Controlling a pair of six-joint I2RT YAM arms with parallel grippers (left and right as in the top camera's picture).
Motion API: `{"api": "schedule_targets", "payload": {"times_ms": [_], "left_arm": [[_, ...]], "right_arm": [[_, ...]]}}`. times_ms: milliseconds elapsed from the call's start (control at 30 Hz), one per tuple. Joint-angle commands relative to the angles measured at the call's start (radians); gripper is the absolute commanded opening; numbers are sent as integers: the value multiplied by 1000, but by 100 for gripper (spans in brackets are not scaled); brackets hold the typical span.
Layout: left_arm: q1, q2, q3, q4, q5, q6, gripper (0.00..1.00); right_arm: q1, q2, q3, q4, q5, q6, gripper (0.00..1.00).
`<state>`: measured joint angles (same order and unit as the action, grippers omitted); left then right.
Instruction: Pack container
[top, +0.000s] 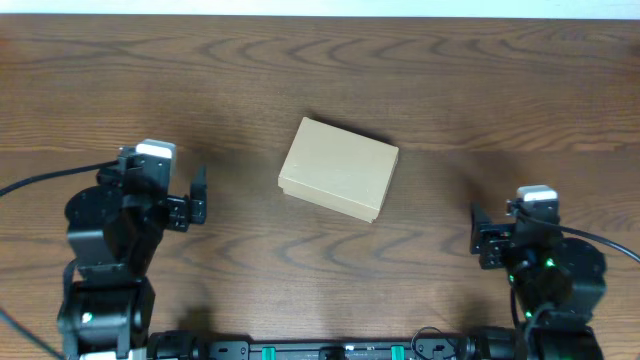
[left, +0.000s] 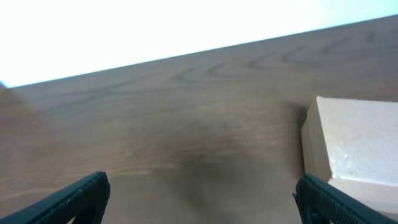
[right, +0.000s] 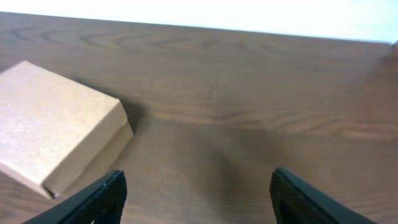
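Status: the container (top: 338, 168) lies at the centre of the overhead frame on the table (top: 320, 60), slightly rotated, with its lid flap down and flush. Its contents are hidden. No loose items to pack show in any view.

My left gripper (left: 202, 183) sits at the lower left of the overhead frame, fingers spread wide and holding nothing. The container shows at the right edge of its wrist view, apart from the fingers.

My right gripper (right: 199, 180), at the lower right, is likewise spread and empty, with the container at the left of its view.

Judgement: with the lid shut and nothing left out, packing is either complete or not begun. I cannot tell which.
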<state>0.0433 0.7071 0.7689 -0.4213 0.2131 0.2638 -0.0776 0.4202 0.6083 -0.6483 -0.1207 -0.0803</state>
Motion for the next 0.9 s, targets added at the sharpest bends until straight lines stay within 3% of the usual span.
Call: {"api": "schedule_targets", "payload": {"times_ms": [0, 67, 167, 200, 333, 600, 867], "left_arm": [[3, 29, -48, 63, 47, 29, 95], [3, 42, -55, 106, 48, 40, 95], [3, 50, -55, 159, 43, 47, 95], [3, 50, -55, 169, 43, 46, 95], [3, 50, -55, 150, 43, 43, 95], [2, 50, -55, -47, 28, 50, 95], [2, 50, -55, -141, -40, 51, 95]], "right_arm": [[-7, -3, -99, 47, 8, 39, 72], [-7, -3, -134, 111, 13, 39, 72], [-7, -3, -151, 216, 13, 6, 81], [-7, -3, -152, 254, 13, -29, 99], [-7, -2, -152, 315, 12, -100, 99], [-7, -2, -152, 320, 11, -47, 99], [-7, -2, -152, 318, 12, -47, 99]]}}
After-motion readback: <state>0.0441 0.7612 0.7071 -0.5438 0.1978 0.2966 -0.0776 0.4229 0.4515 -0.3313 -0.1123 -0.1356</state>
